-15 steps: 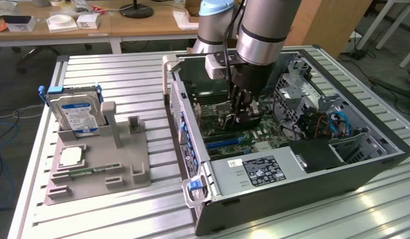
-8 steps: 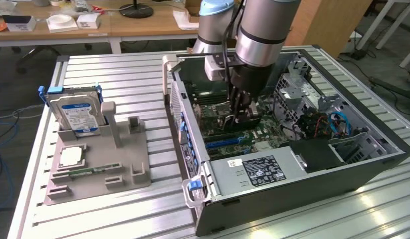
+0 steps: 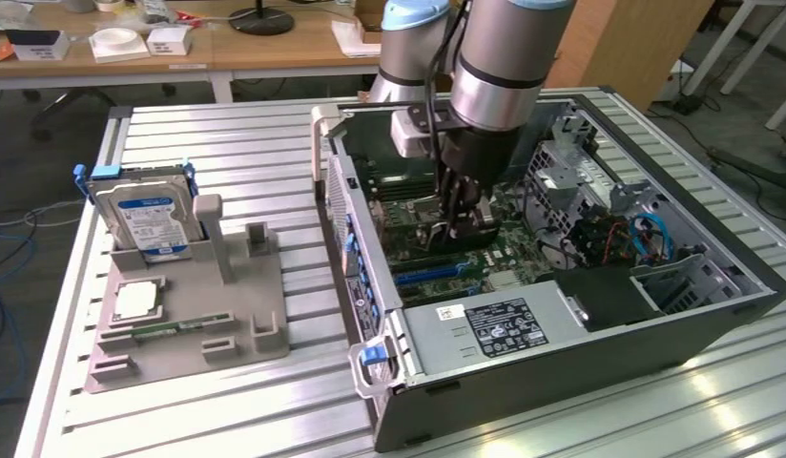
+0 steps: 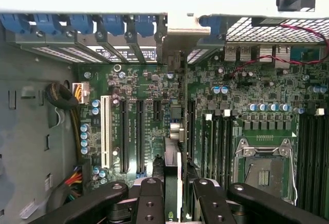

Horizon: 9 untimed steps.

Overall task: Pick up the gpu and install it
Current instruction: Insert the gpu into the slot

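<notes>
The gpu (image 4: 172,157) is a thin card seen edge-on in the wrist view, standing upright over the green motherboard (image 4: 139,126) beside the long black expansion slots (image 4: 123,136). Its silvery metal end (image 4: 187,29) reaches the case's rear slot openings. My gripper (image 4: 174,188) is shut on the gpu, with one black finger (image 4: 151,196) on each side of the card. In the exterior view my gripper (image 3: 457,224) reaches straight down into the open computer case (image 3: 698,315), low over the motherboard (image 3: 495,258). Whether the card's edge sits in a slot I cannot tell.
A grey holder (image 3: 190,315) at the exterior view's left carries a silver hard drive (image 3: 145,219), a processor chip (image 3: 136,301) and a green memory stick (image 3: 176,329). Inside the case are the power supply (image 3: 495,324), a processor socket (image 4: 264,167), cables (image 4: 64,98) and blue slot latches (image 4: 77,23).
</notes>
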Each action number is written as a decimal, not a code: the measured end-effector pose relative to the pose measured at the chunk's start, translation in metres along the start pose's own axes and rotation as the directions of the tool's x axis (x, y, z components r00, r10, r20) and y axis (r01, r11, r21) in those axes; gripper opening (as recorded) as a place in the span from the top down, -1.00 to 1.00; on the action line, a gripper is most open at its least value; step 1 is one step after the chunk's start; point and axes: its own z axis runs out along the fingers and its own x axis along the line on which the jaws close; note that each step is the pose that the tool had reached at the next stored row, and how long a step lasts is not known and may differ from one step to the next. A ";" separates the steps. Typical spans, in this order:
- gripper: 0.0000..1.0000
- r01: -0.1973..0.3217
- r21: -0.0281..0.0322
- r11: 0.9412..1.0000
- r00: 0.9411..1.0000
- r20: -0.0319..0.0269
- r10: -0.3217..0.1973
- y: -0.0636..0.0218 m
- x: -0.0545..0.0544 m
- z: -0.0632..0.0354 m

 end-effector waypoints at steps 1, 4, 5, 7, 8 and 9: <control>0.47 0.000 0.000 1.000 1.000 0.000 0.000 0.0000 0.000 0.0006; 0.47 0.000 0.000 1.000 1.000 0.000 0.000 0.0000 0.000 0.0025; 0.47 0.000 0.000 1.000 1.000 0.000 0.000 0.0000 0.000 0.0031; 0.47 0.000 0.000 1.000 1.000 0.000 0.000 0.0000 0.000 0.0043; 0.47 0.000 0.000 1.000 1.000 0.000 0.000 0.0000 0.000 0.0049; 0.47 0.000 0.000 1.000 1.000 0.000 0.000 0.0000 0.000 0.0054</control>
